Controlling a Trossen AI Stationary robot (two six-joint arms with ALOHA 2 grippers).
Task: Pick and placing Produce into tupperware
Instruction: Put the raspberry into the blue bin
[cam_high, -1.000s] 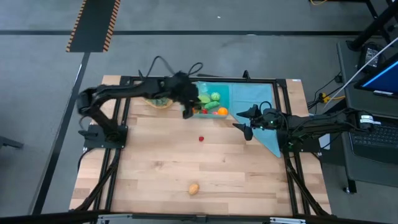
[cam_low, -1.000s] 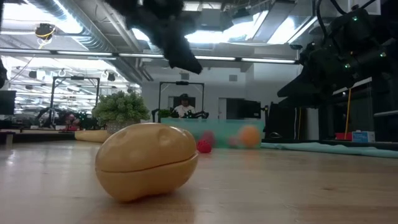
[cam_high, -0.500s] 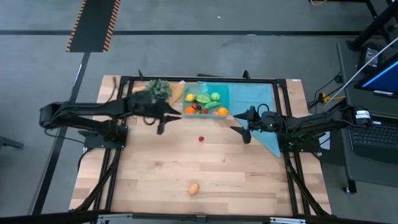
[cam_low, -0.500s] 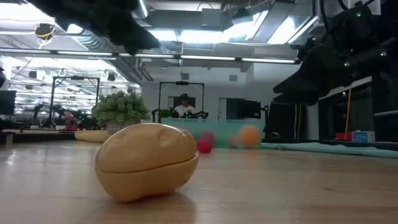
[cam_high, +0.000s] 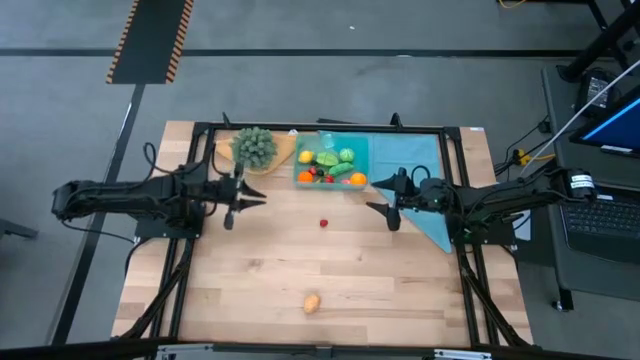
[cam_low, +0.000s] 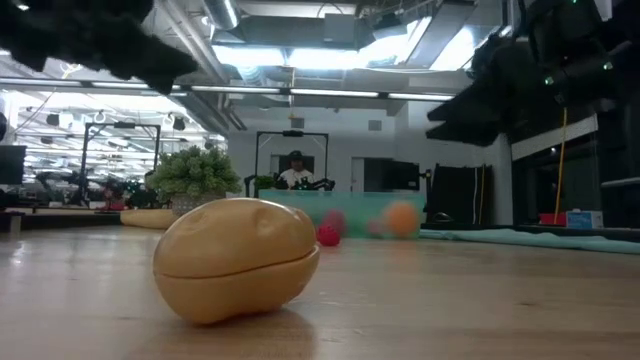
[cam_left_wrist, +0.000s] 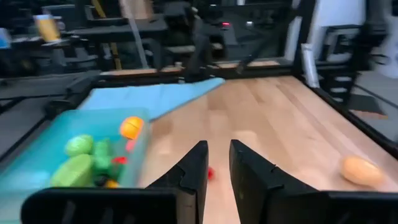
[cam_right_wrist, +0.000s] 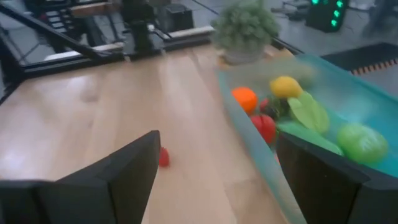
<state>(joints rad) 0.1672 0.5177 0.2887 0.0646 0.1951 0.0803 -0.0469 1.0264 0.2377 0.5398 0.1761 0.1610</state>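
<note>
Dark and nearly closed on nothing, the left gripper hangs left of the clear teal plastic tupperware holding toy produce; the wide-open right gripper flanks its right, a small red fruit just below.

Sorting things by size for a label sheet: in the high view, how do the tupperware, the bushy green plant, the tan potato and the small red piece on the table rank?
Largest to smallest:
1. tupperware
2. bushy green plant
3. tan potato
4. small red piece
</note>
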